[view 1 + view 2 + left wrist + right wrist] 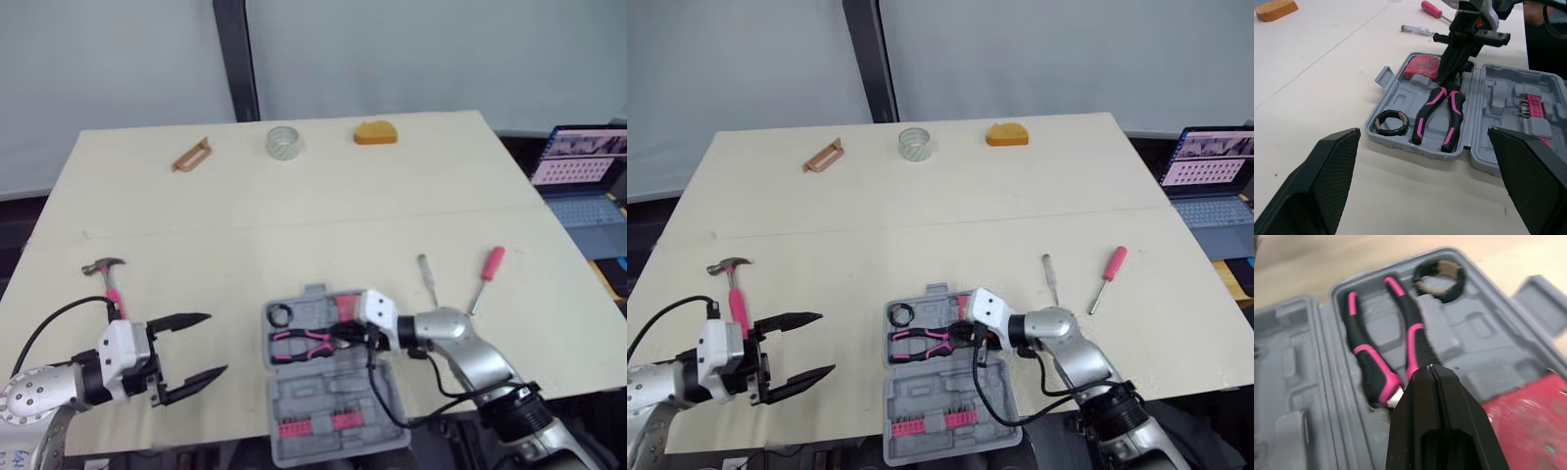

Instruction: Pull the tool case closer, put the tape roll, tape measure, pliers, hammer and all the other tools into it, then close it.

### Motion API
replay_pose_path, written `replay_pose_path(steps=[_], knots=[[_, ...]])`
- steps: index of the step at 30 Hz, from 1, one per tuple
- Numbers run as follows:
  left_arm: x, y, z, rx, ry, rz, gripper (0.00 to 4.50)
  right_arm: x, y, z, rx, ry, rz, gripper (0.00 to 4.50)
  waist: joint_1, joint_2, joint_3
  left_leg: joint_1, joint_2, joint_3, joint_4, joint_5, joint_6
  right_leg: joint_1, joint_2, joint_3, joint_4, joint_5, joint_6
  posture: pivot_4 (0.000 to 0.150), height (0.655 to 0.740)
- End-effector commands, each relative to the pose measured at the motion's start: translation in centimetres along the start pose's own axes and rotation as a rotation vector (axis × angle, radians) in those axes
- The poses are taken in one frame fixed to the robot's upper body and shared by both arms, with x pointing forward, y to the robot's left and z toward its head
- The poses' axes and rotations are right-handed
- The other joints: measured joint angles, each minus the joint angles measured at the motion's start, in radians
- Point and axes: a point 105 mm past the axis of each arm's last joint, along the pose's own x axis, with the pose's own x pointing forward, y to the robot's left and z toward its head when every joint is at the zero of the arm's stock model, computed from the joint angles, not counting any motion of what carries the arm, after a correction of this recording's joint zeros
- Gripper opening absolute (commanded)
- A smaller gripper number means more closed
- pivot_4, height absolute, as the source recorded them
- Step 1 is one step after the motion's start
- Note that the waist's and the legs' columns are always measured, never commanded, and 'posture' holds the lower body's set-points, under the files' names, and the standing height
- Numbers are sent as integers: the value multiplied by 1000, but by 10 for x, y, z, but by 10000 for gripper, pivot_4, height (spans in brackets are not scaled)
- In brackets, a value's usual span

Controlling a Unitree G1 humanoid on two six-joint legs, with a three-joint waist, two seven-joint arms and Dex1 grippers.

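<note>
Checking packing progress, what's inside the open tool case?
In the tool case: pink-handled pliers, black tape roll, red tape measure. The right gripper hides most of the pliers' head.

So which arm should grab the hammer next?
Left, I'd say. The hammer lies on the robot's left, close to the left gripper, which is open and empty. The right gripper is shut, down at the pliers in the tool case, farther from the hammer.

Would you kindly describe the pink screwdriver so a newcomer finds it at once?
On the pale table, look right of the open grey tool case. There the pink-handled screwdriver lies farther out; the other screwdriver has a pale handle.
</note>
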Motion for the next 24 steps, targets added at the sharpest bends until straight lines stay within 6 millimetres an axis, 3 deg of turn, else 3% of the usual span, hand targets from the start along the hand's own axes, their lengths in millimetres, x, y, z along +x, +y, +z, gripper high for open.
replay_pose_path(steps=[1, 4, 8, 10, 13, 17, 24], knots=[[6, 3, 6, -3, -31, 3, 45000, -15, -12, 40, -13, -121, -71, 505, 0, 2, 3, 0, 0, 0, 0, 0, 0, 0, 0, 0, 0, 0, 0, 1500, 7400], [8, 4, 6, -22, -22, -6, 45000, -34, -15, 51, -15, -134, -99, 505, 0, 3, 5, -1, 0, 0, 0, 0, 0, -1, 0, 0, 0, 0, 0, 1500, 7400], [6, 2, 2, -68, 22, -20, 45000, -71, -10, 42, 20, -56, -92, 505, 7, 1, 12, -2, 0, 1, 0, -1, 1, -1, 0, 0, -1, 0, 0, 1500, 7400], [3, 0, -1, -84, 39, -17, 45000, -88, -6, 35, 65, -23, -89, 8050, 10, 0, 14, -2, 0, 1, 0, -1, 1, -1, 0, 0, -2, 0, 0, 1500, 7400], [-2, -5, -4, -97, 52, -20, 45000, -104, -2, 28, 122, 5, -93, 22787, 3, -1, 15, -2, 0, 1, 0, -1, 1, -1, 0, 0, -1, 0, 0, 1500, 7400], [-19, -15, -13, -102, 90, 8, 45000, -129, 13, 2, 193, 77, -99, 44162, 2, -2, 16, -2, 1, 2, 0, -1, 1, -1, 0, 0, -2, 0, 0, 1500, 7400], [-38, -18, -22, -60, 133, 150, 45000, -140, 19, -25, 238, 107, -152, 44699, 4, -4, 18, -2, 1, 2, 2, -2, 1, 0, 0, 1, -7, 1, 0, 1500, 7400]])
